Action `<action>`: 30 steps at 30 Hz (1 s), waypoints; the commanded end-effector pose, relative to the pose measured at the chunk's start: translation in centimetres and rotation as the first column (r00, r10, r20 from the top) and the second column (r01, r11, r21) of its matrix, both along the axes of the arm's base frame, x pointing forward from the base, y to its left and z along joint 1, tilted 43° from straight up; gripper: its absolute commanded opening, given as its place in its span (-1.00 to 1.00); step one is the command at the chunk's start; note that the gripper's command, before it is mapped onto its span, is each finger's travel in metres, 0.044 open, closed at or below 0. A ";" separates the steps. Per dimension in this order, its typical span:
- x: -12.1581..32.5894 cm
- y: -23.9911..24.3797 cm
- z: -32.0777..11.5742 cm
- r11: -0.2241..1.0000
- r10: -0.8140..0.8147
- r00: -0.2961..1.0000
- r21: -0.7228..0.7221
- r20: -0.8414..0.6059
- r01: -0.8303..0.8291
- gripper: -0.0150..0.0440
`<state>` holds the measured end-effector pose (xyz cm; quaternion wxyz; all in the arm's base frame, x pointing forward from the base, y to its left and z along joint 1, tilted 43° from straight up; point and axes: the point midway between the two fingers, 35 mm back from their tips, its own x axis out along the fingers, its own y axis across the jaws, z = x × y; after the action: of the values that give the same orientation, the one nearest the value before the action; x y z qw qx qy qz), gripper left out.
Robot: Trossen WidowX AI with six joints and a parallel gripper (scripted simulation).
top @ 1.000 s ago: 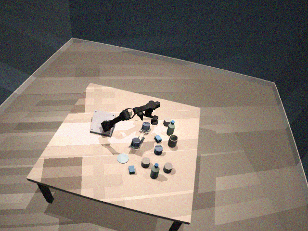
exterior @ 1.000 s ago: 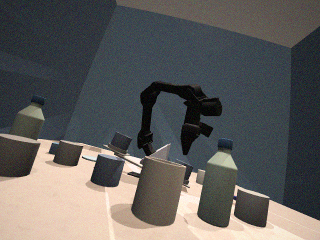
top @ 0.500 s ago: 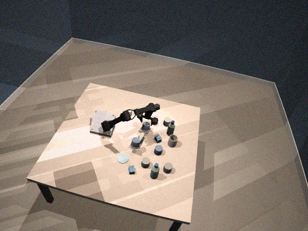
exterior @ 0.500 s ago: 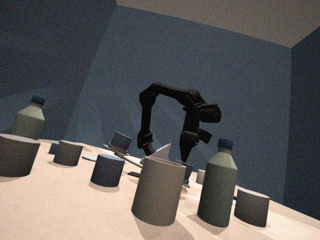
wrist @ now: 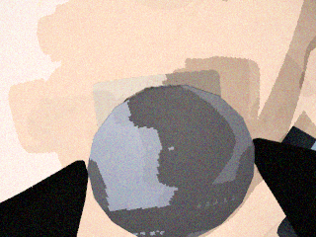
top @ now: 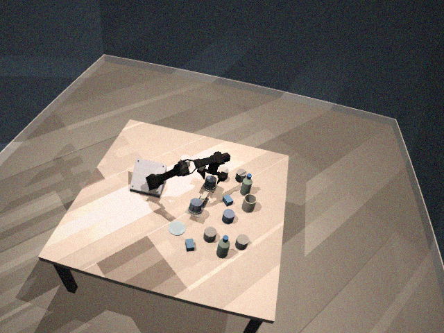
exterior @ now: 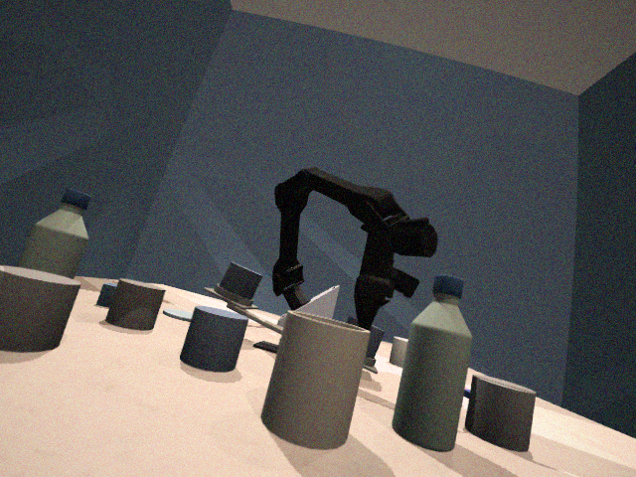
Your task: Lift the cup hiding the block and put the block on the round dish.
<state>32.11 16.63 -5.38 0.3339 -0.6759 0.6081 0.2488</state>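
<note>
The gripper (top: 212, 177) (exterior: 365, 326) (wrist: 170, 152) is open and empty. It points down at the cup (top: 210, 184) (exterior: 376, 341) (wrist: 143, 190) on the low end of the balance (top: 204, 197) (exterior: 262, 321). In the wrist view this cup's round top lies between the fingertips, close to both. The matching cup (top: 195, 205) (exterior: 239, 281) stands on the raised end. The pale round dish (top: 177, 228) (exterior: 177, 314) lies bare on the table. The hidden block is not visible; I cannot tell from these frames whether either finger touches the cup.
A blue-grey cylinder (top: 228, 216) (exterior: 213, 339), an open grey cup (top: 248, 203) (exterior: 315, 380) and a green bottle (top: 245, 186) (exterior: 433, 380) stand beside the balance. Another bottle (top: 223, 248) (exterior: 56, 243), small blue boxes (top: 227, 200) (top: 189, 245) and several grey cylinders stand around.
</note>
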 end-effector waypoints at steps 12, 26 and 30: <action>0.2 -1.6 -1.6 1.000 0.005 1.000 -0.005 -0.001 -0.005 1.00; 0.2 -1.6 -1.6 1.000 0.005 1.000 -0.005 -0.001 -0.005 0.37; 0.2 -1.4 -1.4 1.000 0.005 1.000 -0.005 -0.001 -0.005 0.02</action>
<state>32.29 15.04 -7.00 0.3328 -0.6766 0.6082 0.2480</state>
